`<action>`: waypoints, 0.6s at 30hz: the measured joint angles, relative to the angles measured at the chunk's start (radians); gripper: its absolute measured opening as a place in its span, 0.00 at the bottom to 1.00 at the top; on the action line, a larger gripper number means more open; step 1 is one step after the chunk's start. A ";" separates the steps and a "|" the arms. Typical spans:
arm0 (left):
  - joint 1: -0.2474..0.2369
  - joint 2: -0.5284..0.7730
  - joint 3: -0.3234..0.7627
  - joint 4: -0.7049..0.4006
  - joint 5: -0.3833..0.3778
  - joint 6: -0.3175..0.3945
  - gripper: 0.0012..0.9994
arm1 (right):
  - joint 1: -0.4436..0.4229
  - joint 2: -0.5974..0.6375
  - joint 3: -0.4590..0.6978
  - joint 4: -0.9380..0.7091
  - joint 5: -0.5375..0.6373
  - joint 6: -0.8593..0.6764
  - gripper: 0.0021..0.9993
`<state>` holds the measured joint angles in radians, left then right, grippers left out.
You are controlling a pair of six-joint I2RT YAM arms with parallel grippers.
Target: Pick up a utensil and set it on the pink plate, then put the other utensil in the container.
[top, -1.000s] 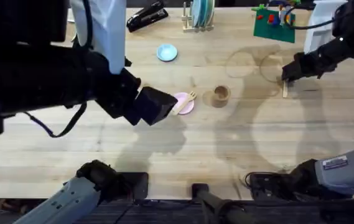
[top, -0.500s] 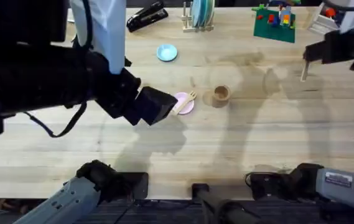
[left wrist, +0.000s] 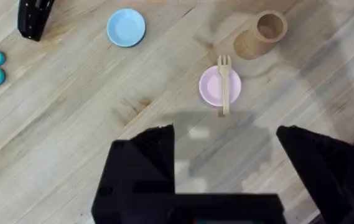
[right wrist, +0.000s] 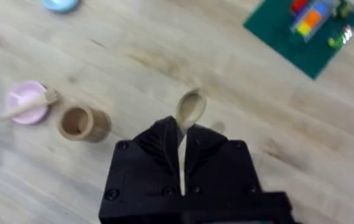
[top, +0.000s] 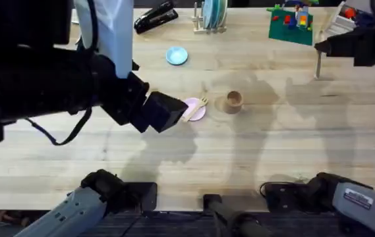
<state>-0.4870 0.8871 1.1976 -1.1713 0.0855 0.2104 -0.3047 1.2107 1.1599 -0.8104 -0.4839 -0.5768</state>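
Pale wooden fork (left wrist: 224, 84) laid across small pink plate (left wrist: 213, 88): first step done. Left gripper (left wrist: 226, 155) spread wide, nothing held. Tineless wooden spoon (right wrist: 189, 111) pinched in right gripper (right wrist: 181, 142), raised; drop into brown wooden cup (right wrist: 80, 123) outstanding.

Overhead cam looks down/fwd from above bases; both wrist cams look down from height, sharing pink plate (left wrist: 219, 86) & container (right wrist: 83, 123).

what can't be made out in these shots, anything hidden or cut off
- Wooden spoon: in the right wrist view its handle is hidden between the right gripper's fingers; the bowl sticks out.
- Pink plate: in the overhead view its near-left edge is covered by the left gripper.
- Fork: the overhead view shows its tines only small.
- Container: its bottom inside is shadowed in every view.
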 joint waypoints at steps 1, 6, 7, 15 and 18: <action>0.000 0.000 0.000 0.000 0.000 0.000 0.99 | -0.011 0.000 0.000 0.000 -0.036 -0.015 0.03; 0.000 0.000 0.000 0.000 0.000 0.000 0.99 | -0.108 0.000 0.000 0.001 -0.227 -0.090 0.03; 0.000 0.000 0.000 0.000 0.000 0.000 0.99 | -0.128 0.002 0.000 0.001 -0.263 -0.103 0.03; 0.000 0.000 0.000 0.000 0.000 0.000 0.99 | -0.205 0.085 0.000 0.002 -0.562 -0.215 0.03; 0.000 0.000 0.000 0.000 0.000 0.000 0.99 | -0.200 0.131 0.000 0.002 -0.652 -0.257 0.03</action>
<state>-0.4873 0.8871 1.1976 -1.1713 0.0855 0.2104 -0.5052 1.3416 1.1599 -0.8084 -1.1358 -0.8342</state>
